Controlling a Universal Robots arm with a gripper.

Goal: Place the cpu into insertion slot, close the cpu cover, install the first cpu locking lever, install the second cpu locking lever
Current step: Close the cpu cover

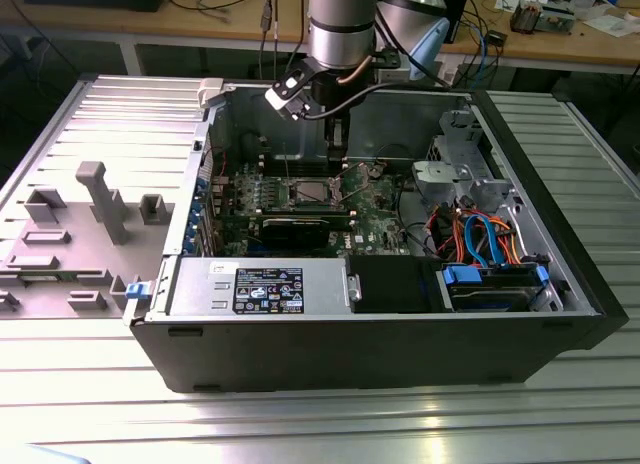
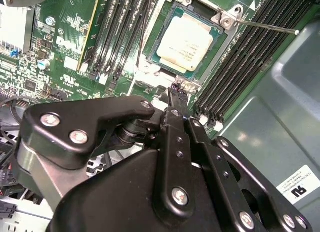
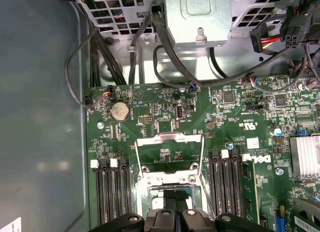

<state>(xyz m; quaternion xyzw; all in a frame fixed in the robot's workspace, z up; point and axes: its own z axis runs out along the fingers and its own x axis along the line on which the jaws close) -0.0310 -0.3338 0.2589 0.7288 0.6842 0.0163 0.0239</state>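
The cpu (image 2: 185, 41), a square chip with a dull silver top, lies flat in the insertion slot (image 2: 216, 56) on the green board. The cpu cover (image 3: 170, 138), a thin silver frame with a square window, stands swung open beyond the socket. A thin metal locking lever (image 2: 265, 26) sticks out from one socket corner, unlatched. My gripper (image 2: 176, 92) hangs just above the socket's edge beside the cpu, fingers shut with nothing seen between them. In the exterior view the gripper (image 1: 335, 149) is inside the open computer case above the slot (image 1: 310, 192).
Long black memory slots (image 2: 240, 67) flank the socket on both sides. A black expansion card (image 1: 305, 224) lies nearer the case front. Cables (image 1: 480, 234) and a drive cage (image 1: 455, 169) fill the exterior view's right. The power supply (image 1: 260, 284) sits along the front wall.
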